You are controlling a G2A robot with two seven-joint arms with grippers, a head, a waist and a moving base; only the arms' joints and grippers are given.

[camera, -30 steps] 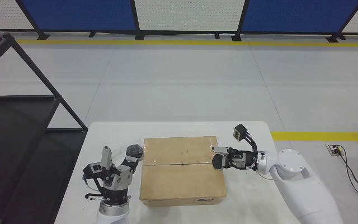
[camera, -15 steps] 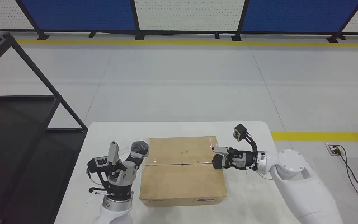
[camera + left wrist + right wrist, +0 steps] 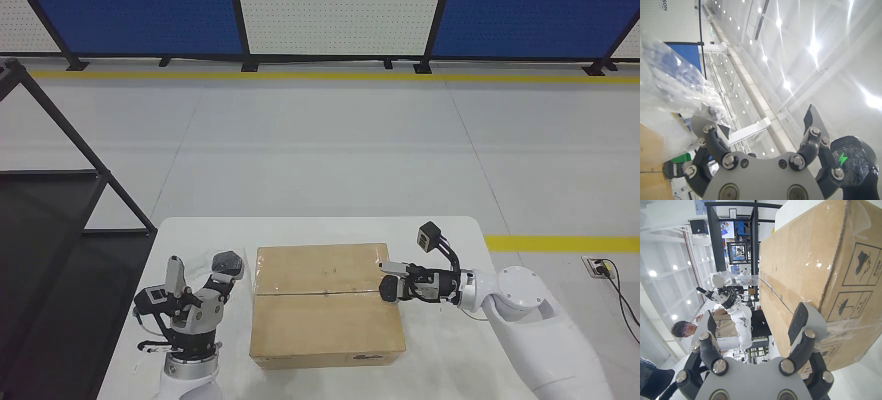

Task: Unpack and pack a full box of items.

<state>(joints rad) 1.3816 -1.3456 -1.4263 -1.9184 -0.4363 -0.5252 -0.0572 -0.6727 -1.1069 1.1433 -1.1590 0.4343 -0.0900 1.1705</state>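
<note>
A closed cardboard box [image 3: 325,305] with a taped seam stands in the middle of the white table [image 3: 440,340]. My left gripper [image 3: 200,280] points upward just left of the box, fingers spread open. A clear plastic bag [image 3: 228,263] rests against one of its fingertips [image 3: 723,130]; the bag [image 3: 674,85] is not clamped. The left gripper [image 3: 715,292] and the bag [image 3: 723,279] also show beyond the box's far end. My right gripper [image 3: 385,280] is open at the box's right edge, one finger pad [image 3: 798,321] over the top edge of the box [image 3: 795,266].
A black metal rack [image 3: 60,200] stands off the table's left side. Blue and white partition panels [image 3: 140,25] line the back of the room. Bare table surface lies to the right of the box and along its left side.
My left gripper and the plastic bag first shifted towards the box, then swung back left, away from it. The right arm and the box have not moved.
</note>
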